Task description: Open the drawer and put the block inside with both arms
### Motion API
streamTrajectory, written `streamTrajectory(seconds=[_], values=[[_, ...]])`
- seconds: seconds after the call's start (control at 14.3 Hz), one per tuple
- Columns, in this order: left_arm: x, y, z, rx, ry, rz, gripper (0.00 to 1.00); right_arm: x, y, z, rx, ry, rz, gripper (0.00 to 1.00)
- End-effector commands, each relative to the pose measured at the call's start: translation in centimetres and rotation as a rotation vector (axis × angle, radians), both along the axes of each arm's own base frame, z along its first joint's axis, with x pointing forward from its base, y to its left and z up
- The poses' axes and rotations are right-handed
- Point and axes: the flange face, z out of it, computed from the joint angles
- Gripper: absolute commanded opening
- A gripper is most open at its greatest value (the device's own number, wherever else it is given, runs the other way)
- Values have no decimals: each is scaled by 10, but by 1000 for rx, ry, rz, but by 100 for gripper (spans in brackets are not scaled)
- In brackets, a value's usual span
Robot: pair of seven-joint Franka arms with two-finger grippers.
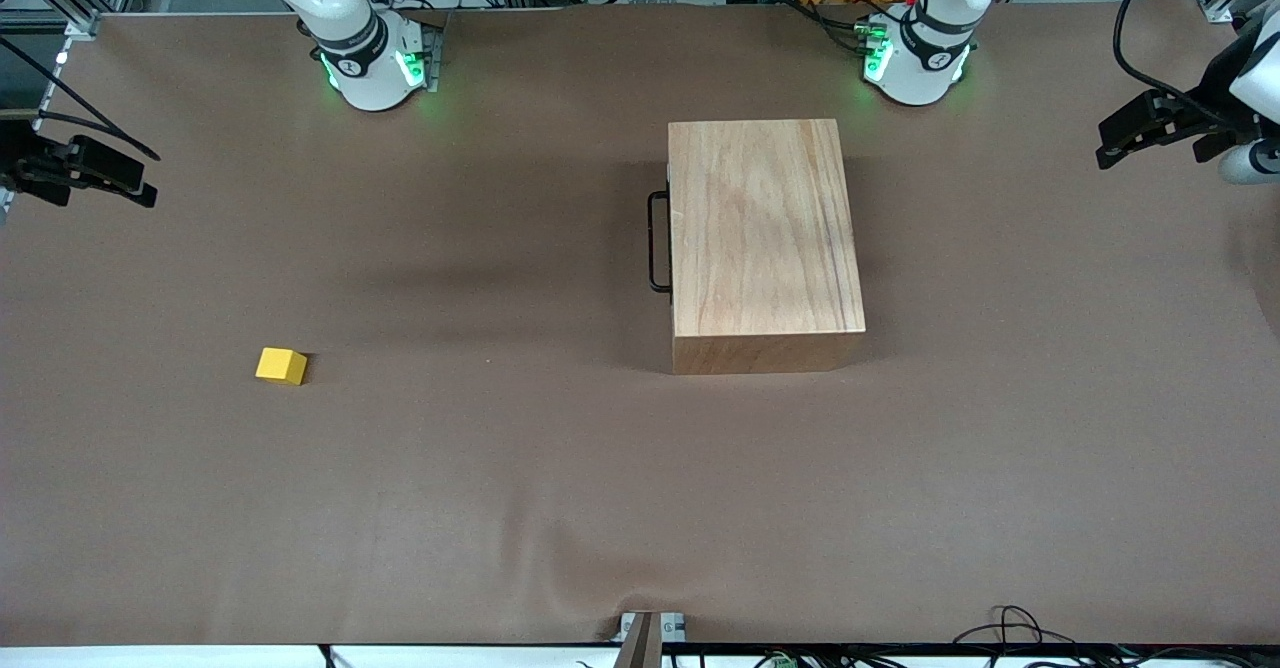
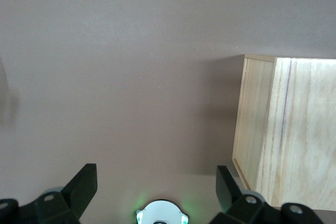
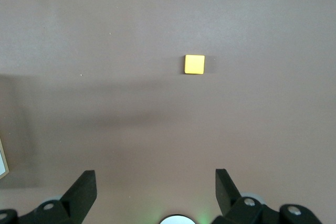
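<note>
The wooden box (image 1: 765,238) stands mid-table, nearer the left arm's base. Its drawer is shut; only the black bar handle (image 1: 658,242) shows, on the side facing the right arm's end. The yellow block (image 1: 281,365) lies on the table toward the right arm's end, nearer the front camera than the box. My right gripper (image 1: 140,186) is over the table's edge at the right arm's end, open and empty (image 3: 156,182), with the block (image 3: 194,64) in its view. My left gripper (image 1: 1105,143) is over the left arm's end, open and empty (image 2: 156,182), beside the box (image 2: 294,129).
The brown table cover (image 1: 500,498) is bare between block and box. The green-lit arm bases (image 1: 370,63) (image 1: 915,58) stand along the edge farthest from the front camera. Loose cables (image 1: 1010,628) lie at the table's front edge.
</note>
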Motion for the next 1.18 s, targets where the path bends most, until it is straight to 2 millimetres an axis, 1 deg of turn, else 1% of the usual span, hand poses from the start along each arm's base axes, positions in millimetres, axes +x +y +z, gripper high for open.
streamTrajectory(seconds=[0.0,0.21,0.28,0.42,0.49,0.7,0.84,0.98,1.11], values=[[-1,-4,7,-20,3,-3,100,-4,-2,1,17,1,-1,100],[1,-14,5,-17,6,-6,100,-5,-2,0,17,5,-1,100],[5,-17,-2,-20,17,-14,100,-5,-2,0,17,5,-1,100],[12,-37,-3,-19,16,-48,100,-5,-2,0,17,5,1,100],[12,-43,-4,-21,16,-56,100,-5,-2,0,17,5,-1,100],[15,-76,1,-28,2,-14,100,-5,-2,0,17,7,-1,100],[19,-111,-4,-29,18,23,100,-5,-2,0,17,7,-1,100],[24,-162,-21,-19,41,101,100,-5,-2,0,17,7,-1,100],[30,-210,-47,1,69,190,100,-5,-3,0,17,7,-2,100]])
